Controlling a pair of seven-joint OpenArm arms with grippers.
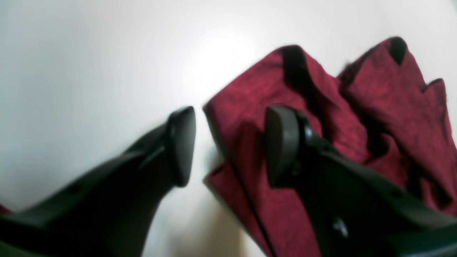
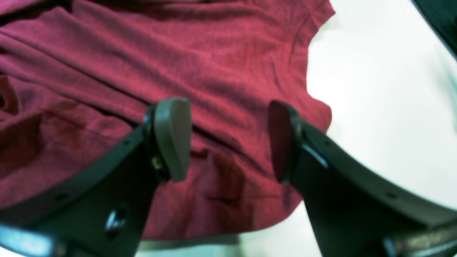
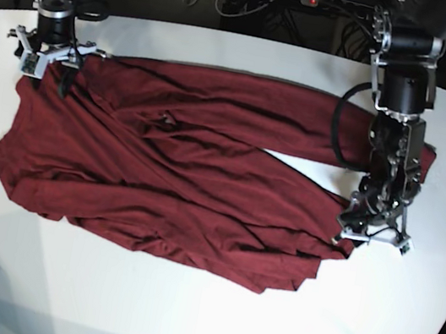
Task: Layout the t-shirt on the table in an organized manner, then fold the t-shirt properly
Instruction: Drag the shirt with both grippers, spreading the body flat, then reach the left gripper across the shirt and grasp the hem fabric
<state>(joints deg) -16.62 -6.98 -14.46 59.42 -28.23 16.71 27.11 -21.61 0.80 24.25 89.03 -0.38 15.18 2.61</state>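
Maroon, wrinkled soft-fabric t-shirt lies spread wide across the big glossy white table, its creased hem nearest the camera in the base view. At the shirt's near corner the black left gripper hangs with jaws spread, one finger over bare table and one over the cloth edge, pinching nothing. Farther back, the right gripper hovers above the shirt's far corner, jaws apart and empty.

L gripper jaws apart over t-shirt edge; bunched folds right; white table left.
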